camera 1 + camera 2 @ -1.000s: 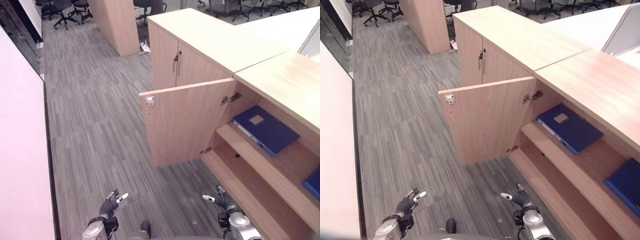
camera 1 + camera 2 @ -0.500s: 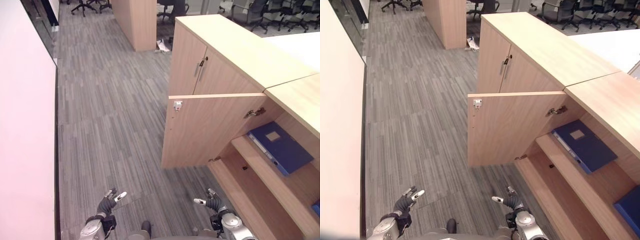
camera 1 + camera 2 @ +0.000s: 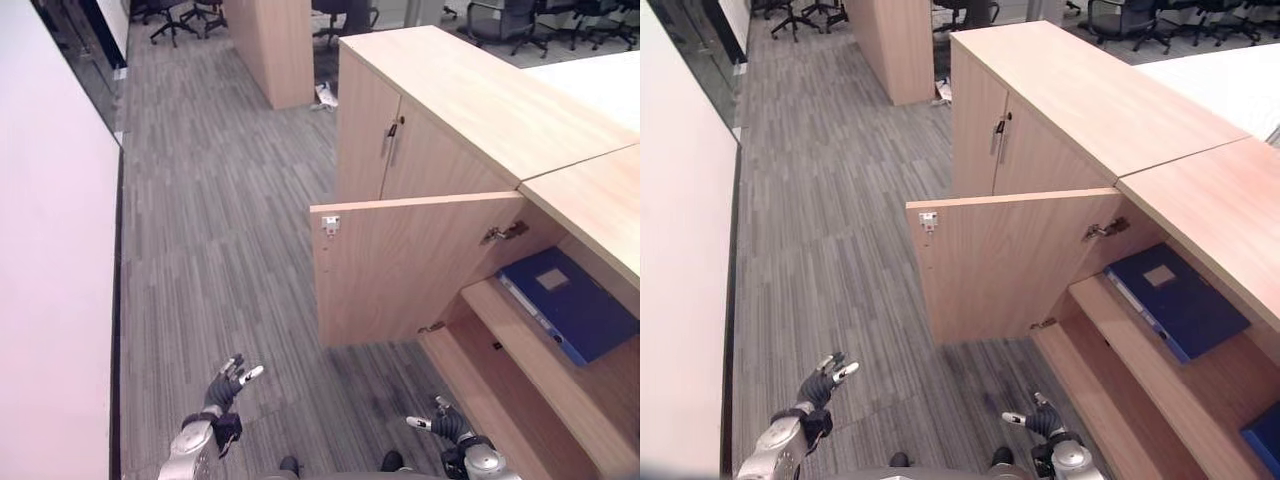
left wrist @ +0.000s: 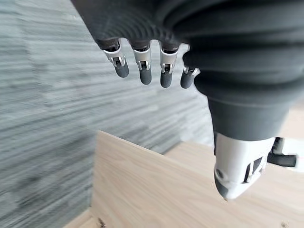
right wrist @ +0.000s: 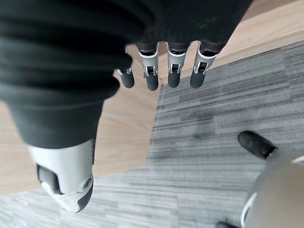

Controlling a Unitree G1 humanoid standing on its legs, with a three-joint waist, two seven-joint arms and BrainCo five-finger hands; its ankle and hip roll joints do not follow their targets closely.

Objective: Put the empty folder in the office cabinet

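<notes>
Whole view shifted since earlier frames: camera moved; cabinet and folder unmoved. Office cabinet point(image 3: 470, 150) right of robot, door point(image 3: 410, 265) swung open over carpet floor point(image 3: 220, 230). Blue folder point(image 3: 570, 305) lies flat on upper shelf point(image 3: 530, 350) inside. Left hand point(image 3: 226, 383) and right hand point(image 3: 443, 423) low over floor, fingers straight, holding nothing.
</notes>
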